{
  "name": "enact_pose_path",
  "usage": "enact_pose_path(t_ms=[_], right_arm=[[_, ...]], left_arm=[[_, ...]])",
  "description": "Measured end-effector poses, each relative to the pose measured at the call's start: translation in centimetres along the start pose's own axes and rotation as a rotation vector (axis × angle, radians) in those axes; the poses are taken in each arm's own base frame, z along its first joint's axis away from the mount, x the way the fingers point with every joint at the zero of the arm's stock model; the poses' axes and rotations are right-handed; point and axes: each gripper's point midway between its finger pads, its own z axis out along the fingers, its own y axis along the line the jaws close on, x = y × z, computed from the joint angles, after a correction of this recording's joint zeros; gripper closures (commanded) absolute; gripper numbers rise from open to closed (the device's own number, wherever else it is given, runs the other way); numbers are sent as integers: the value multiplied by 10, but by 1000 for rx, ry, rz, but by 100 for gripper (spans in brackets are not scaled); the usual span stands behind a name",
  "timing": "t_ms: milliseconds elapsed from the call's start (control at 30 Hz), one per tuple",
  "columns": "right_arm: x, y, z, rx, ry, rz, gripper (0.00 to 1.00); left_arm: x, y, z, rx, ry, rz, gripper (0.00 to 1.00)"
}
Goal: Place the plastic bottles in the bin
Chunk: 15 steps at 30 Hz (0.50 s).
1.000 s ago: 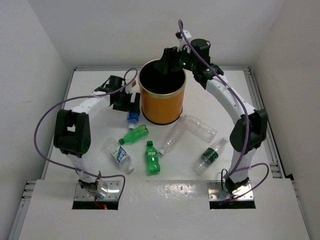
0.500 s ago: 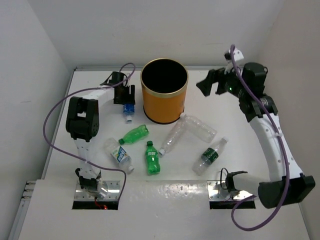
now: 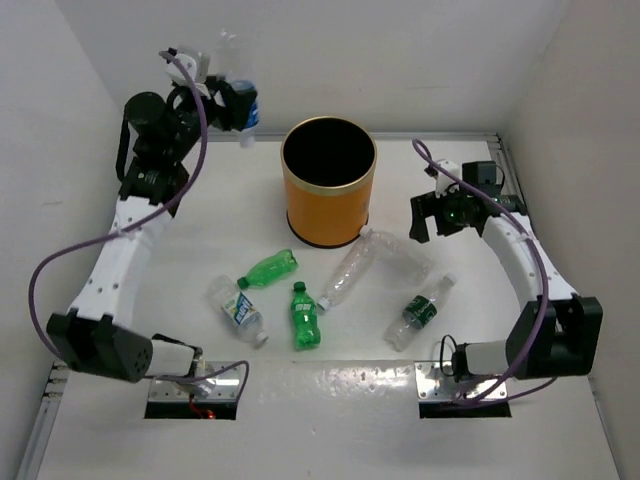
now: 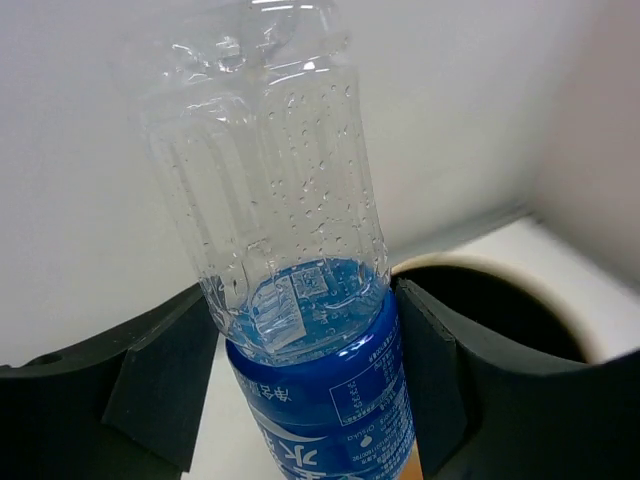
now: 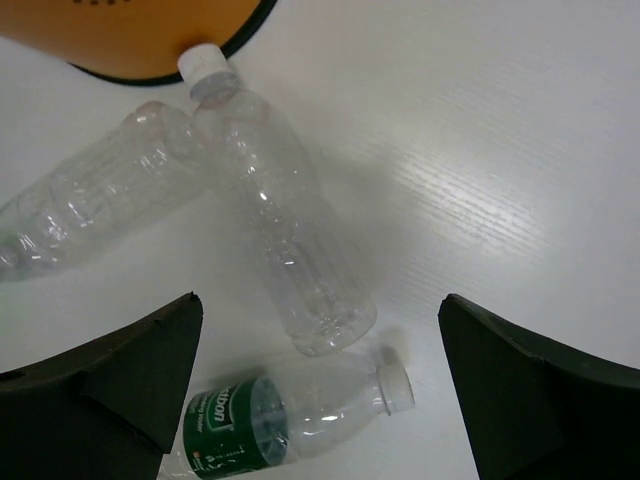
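My left gripper is raised high to the left of the bin, shut on a bottle with a blue label. In the left wrist view the pads press both sides of that bottle, with the bin's rim behind it. My right gripper hangs open over the table to the right of the bin. Below it lie a clear bottle and a green-labelled bottle. Two green bottles, a white-labelled one and another clear one lie in front of the bin.
White walls close in the table on the left, back and right. The orange bin's base touches the cap of the clear bottle. The arm bases sit on metal plates at the near edge.
The left gripper closed on the blue-labelled bottle and lifted it off the table, up and back to the left. The right arm swung from above the bin to the right and came down.
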Motion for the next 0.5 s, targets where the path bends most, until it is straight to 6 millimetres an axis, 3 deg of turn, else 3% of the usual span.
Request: enact_pose_path(t_ms=[67,167,300,367,500], right_arm=[[8,0,8,-14,40,-8,2],[21,-3,22,-31,98,-17,2],[45,-2,38,-55,160,-45,2],[58,1,43,-69,191,-63,2],[62,10,52,-92,211,-117,2]], left_arm=[[-62,-51,-14,131,-173,67,96],[-100,-106,-19,281,-292,111,94],[-103,-130,6,339,-325,137,94],[-76,-134,34,344,-275,141,93],[30,-148,87,357,-48,139,90]])
